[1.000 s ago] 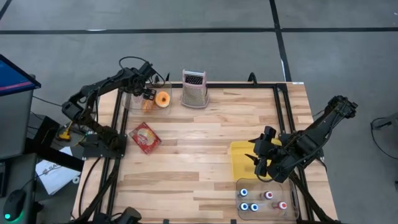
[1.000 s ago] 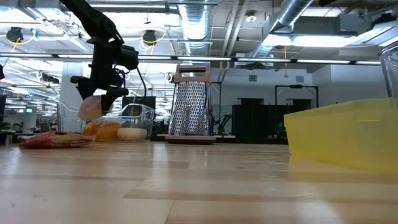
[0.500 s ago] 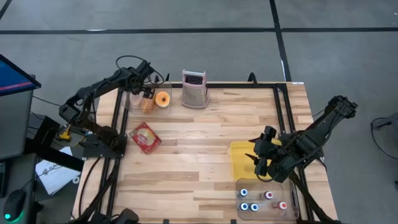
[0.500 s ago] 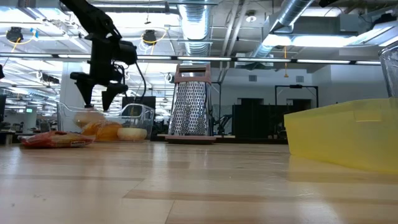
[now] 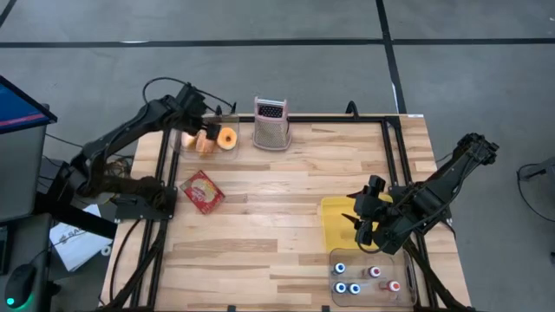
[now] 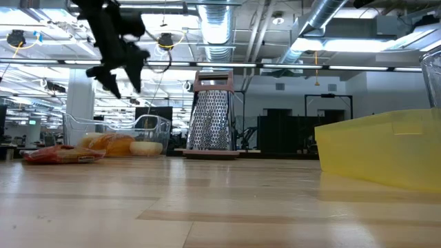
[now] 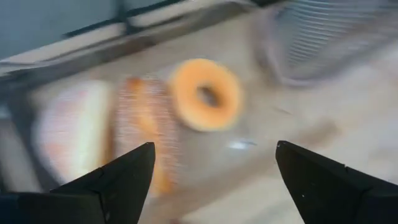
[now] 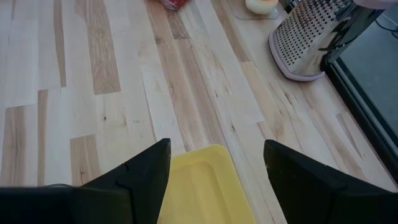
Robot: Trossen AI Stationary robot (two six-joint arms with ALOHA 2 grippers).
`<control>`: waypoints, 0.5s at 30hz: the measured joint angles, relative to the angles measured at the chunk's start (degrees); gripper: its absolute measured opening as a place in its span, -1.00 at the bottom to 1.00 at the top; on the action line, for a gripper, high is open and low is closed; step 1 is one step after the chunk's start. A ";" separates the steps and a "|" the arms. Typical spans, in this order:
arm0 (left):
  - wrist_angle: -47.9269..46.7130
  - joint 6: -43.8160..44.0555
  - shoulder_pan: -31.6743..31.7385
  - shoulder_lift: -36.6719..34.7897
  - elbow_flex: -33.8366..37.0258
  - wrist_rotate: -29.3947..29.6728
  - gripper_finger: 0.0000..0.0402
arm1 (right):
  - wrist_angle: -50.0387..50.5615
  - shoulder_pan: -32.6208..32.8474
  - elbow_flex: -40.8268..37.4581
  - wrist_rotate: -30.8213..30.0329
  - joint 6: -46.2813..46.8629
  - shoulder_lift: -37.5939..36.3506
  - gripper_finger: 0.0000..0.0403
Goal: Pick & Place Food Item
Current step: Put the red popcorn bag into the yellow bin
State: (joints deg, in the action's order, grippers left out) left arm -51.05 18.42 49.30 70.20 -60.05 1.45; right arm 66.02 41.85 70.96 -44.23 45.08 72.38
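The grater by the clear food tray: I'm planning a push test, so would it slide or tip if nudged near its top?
Likely tip. The grater stands upright, tall for its base and narrowing toward a handle. Its perforated metal walls look stiff, so it probably would not flex. It looks hollow, so it is probably light. The open left gripper hovers above the clear tray, apart from it.

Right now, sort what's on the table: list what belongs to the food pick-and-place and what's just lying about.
Job:
left hand, open above the clear container
donut
pastries

Lying about:
box grater
red packet
yellow bin
bottle tray
right hand, idle over the yellow bin
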 joint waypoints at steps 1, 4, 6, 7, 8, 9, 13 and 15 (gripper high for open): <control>-0.09 0.04 -1.46 -0.80 0.00 -1.47 0.64 | 0.00 0.07 0.00 0.01 0.00 0.00 0.24; -1.19 0.26 -6.77 -2.77 0.00 -6.03 0.61 | 0.00 0.15 -0.02 0.02 0.17 0.00 0.24; -1.95 1.28 -11.28 -3.60 0.00 -8.23 0.58 | 0.00 0.17 -0.04 0.02 0.17 0.00 0.24; -2.18 1.87 -13.77 -3.71 0.00 -8.69 0.57 | 0.00 0.17 -0.04 0.01 0.16 0.00 0.24; -2.26 2.99 -16.35 -3.70 0.00 -8.84 0.56 | -0.01 0.17 -0.04 0.02 0.16 0.00 0.24; -2.56 4.05 -19.07 -3.65 0.01 -8.90 0.54 | -0.02 0.17 -0.04 0.02 0.15 0.00 0.24; -1.44 10.56 -30.34 -2.72 2.20 -8.92 0.50 | -0.02 0.22 -0.04 0.02 0.41 0.00 0.24; -1.44 15.00 -36.04 -2.04 4.12 -8.87 0.49 | -0.02 0.71 -0.04 -0.19 0.87 0.00 0.24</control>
State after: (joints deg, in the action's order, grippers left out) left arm -52.49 33.42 13.26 68.16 -55.93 -7.43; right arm 66.00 42.55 70.91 -44.41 45.95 72.38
